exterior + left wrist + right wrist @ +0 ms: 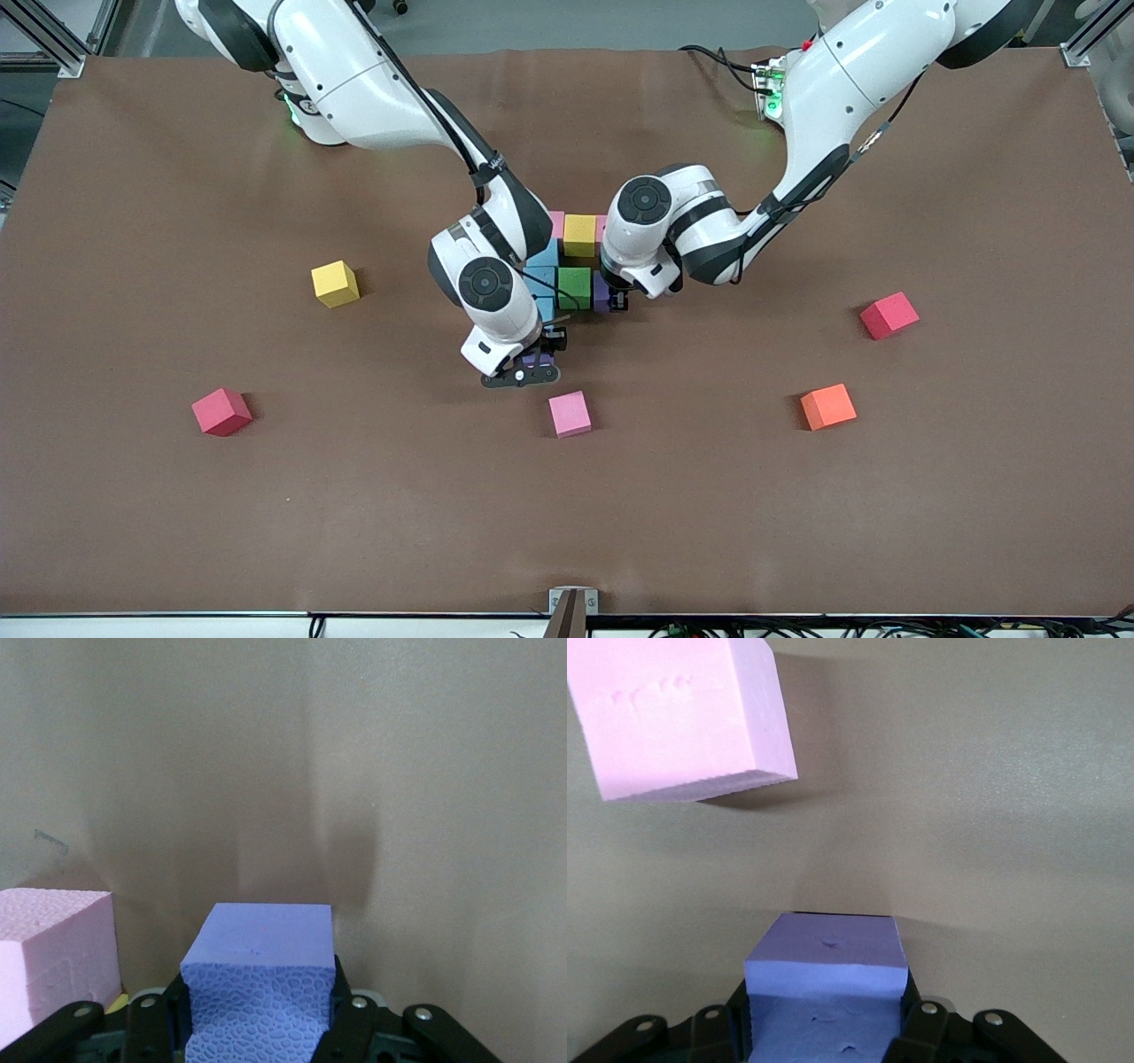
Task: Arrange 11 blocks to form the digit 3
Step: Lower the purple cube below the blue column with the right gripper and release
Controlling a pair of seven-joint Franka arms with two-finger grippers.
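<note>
The front view shows two yellow foam cubes (335, 283) (579, 235), two red foam cubes (221, 412) (889, 315), two purple foam cubes (537, 359) (601, 292), one orange foam cube (827, 407), one green foam cube (574, 287), and three light blue foam cubes (542, 255) (543, 297). Pink foam cubes: one clear (569, 414), others partly hidden.

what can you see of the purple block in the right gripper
The purple block is a small matte foam-like cube with a dimpled top face and sharp edges, sitting level between the fingers of the right gripper, which is shut on two of its sides. It is by the end of the block figure nearer the front camera, with a loose pink block close by.
</note>
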